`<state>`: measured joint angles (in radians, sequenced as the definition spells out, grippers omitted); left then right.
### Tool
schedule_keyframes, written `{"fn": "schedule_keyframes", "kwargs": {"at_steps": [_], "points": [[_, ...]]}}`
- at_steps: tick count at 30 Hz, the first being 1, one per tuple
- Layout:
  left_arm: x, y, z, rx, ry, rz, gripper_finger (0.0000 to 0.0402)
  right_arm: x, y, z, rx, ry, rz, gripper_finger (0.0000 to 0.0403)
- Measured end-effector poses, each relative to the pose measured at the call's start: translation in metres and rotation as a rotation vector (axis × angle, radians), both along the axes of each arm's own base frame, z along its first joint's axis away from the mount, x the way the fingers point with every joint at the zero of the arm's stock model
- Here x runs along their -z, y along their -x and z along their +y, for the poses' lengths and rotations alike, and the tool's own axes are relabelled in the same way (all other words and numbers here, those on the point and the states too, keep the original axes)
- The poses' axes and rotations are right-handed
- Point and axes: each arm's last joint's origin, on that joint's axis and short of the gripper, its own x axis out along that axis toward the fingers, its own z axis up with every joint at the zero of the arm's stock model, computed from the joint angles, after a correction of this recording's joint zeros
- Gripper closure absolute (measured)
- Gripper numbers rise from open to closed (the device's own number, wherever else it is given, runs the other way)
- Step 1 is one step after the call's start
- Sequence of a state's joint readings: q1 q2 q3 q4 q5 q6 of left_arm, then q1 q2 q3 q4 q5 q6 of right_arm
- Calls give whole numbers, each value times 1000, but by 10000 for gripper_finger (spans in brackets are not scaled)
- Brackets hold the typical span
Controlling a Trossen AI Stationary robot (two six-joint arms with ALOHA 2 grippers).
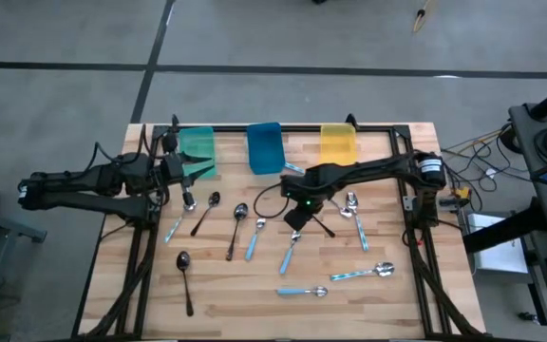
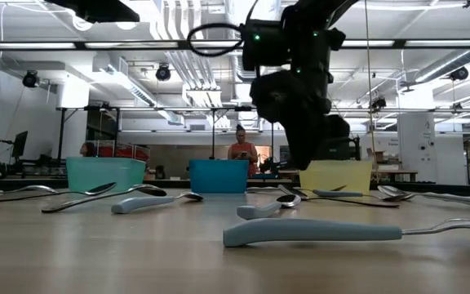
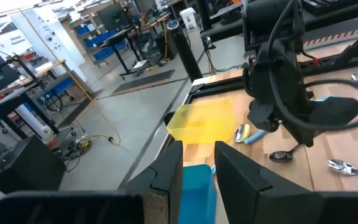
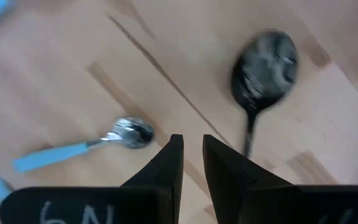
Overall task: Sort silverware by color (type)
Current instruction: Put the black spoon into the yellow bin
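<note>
At the left of the high view, the left pincer hangs beside the teal bin at the table's back edge; its wrist camera shows the two fingers parted with nothing between them. Below it in the frame lie two dark spoons and a blue-handled one, with another dark spoon toward the lower left.

Toward the centre, in front of the blue bin, the right pincer hovers low over the wood. In its wrist view the fingers stand a narrow gap apart and empty, with a dark spoon off to the upper right and a silver spoon with a blue handle at the left.

The risk, as I judge it, is a descent on bare wood between these two: neither spoon lies in line with the gap. A near miss could nudge a bowl and spin the spoon, or catch the wrong colour. Flat handles also give little to grip.

At the right, more blue-handled spoons lie below the yellow bin, crowded enough near the arm that its elbow or cable could sweep them.
</note>
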<state>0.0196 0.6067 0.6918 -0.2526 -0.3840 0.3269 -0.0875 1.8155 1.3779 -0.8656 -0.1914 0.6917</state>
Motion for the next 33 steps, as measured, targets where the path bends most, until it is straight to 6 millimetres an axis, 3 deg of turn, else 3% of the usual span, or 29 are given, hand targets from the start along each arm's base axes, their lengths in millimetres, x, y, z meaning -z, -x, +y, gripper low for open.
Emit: {"fn": "schedule_keyframes", "kwargs": {"at_steps": [4, 15, 33], "points": [[0, 0, 0, 0, -1, 4, 327, 6, 3, 0, 7, -6, 75, 336], [0, 0, 0, 0, -4, 5, 327, 20, 6, -3, -8, 104, 149, 240], [0, 0, 0, -2, -5, 4, 327, 37, 12, 3, -26, 158, 151, 294]]}}
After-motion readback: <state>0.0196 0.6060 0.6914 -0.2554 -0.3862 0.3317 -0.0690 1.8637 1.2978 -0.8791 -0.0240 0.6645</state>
